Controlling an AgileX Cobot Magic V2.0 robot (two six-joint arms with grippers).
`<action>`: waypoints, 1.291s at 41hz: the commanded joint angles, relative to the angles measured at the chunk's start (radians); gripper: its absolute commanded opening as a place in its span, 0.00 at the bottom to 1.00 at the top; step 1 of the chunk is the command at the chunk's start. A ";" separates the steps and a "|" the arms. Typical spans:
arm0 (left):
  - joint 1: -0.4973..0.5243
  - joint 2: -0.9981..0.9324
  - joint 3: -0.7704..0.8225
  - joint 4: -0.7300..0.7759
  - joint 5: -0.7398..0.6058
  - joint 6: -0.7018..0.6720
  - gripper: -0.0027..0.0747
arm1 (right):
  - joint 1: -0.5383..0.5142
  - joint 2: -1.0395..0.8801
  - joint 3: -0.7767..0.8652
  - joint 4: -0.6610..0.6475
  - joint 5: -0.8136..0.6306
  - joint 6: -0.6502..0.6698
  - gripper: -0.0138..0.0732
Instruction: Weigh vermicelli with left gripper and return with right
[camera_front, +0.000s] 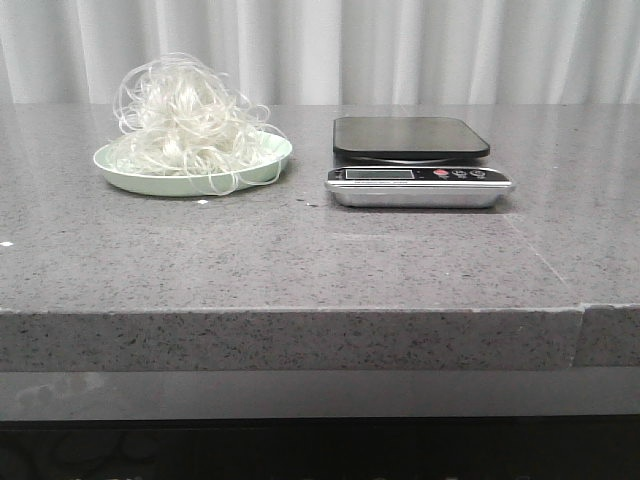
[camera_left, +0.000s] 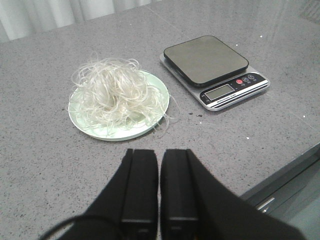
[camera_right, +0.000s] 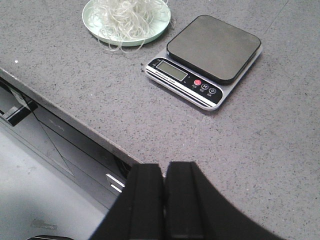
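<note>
**Loose noodles, a narrow platform, and nothing picked up yet**

Front view: the vermicelli (camera_front: 190, 125) sits heaped on a pale green plate (camera_front: 120, 172) at the left of the grey counter (camera_front: 320, 260), with the scale (camera_front: 418, 160) just beside it to the right. No arm shows here. Strands loop out past the plate's rim, so a pinch from above may, I judge, lift only a tuft and leave the rest behind, or trail threads across the counter on the way to the scale.

Left wrist view: the left gripper (camera_left: 160, 182) hangs above the counter edge, its fingers pressed together on nothing, well short of the plate. It must spread before descending; otherwise it would probably just flatten or shove the mound. This view shows small dark specks on the counter between plate and scale, and the blank display (camera_left: 220, 92), which the front view barely resolves.

Right wrist view: the right gripper (camera_right: 165, 200) is likewise pressed together and empty, hovering near the counter's front edge. Here too is the drop below the counter visible, and stray strands hanging off the plate toward the scale.
</note>
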 joint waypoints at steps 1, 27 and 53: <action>0.064 -0.030 -0.013 0.000 -0.078 -0.006 0.22 | -0.006 0.003 -0.020 -0.005 -0.057 -0.004 0.35; 0.556 -0.515 0.620 -0.079 -0.616 -0.005 0.22 | -0.006 0.003 -0.020 -0.005 -0.057 -0.004 0.35; 0.568 -0.662 0.888 -0.029 -0.829 -0.002 0.22 | -0.006 0.004 -0.020 -0.005 -0.052 -0.004 0.35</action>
